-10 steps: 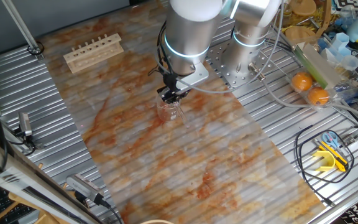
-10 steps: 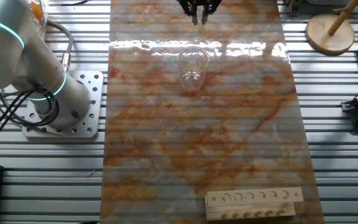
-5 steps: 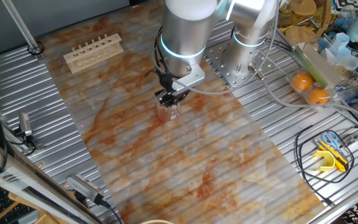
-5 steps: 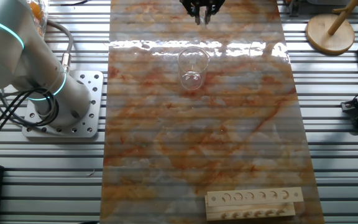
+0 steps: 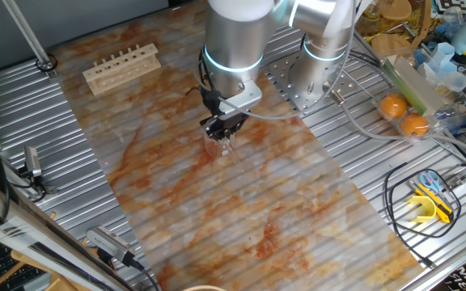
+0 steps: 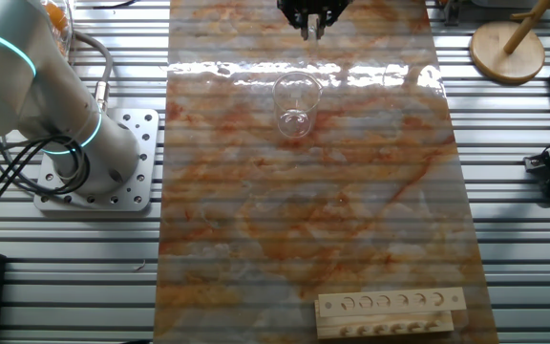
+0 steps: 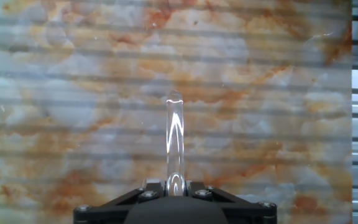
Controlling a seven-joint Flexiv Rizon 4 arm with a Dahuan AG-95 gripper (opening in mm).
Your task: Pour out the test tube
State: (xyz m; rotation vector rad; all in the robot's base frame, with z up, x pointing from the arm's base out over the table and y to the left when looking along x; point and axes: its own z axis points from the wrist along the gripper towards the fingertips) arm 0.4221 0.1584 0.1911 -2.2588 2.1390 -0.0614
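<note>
My gripper point(image 7: 174, 185) is shut on the test tube point(image 7: 174, 134), a slim clear glass tube that sticks out ahead of the fingers over the marbled mat. In one fixed view the gripper point(image 5: 222, 131) hangs just above the clear glass beaker point(image 5: 215, 147), which it partly hides. In the other fixed view the gripper point(image 6: 310, 19) is at the top edge, beyond the beaker point(image 6: 294, 101), which stands upright on the mat. I cannot tell whether anything is in the tube.
A pale wooden rack point(image 5: 121, 67) lies at the far left of the mat; it also shows in the other fixed view point(image 6: 390, 312). The arm's base point(image 6: 94, 164) stands beside the mat. Two oranges point(image 5: 404, 114) and clutter lie at the right.
The arm has shifted slightly left in one fixed view, and the gripper has hardly moved in the other. The tube has stayed in the grip.
</note>
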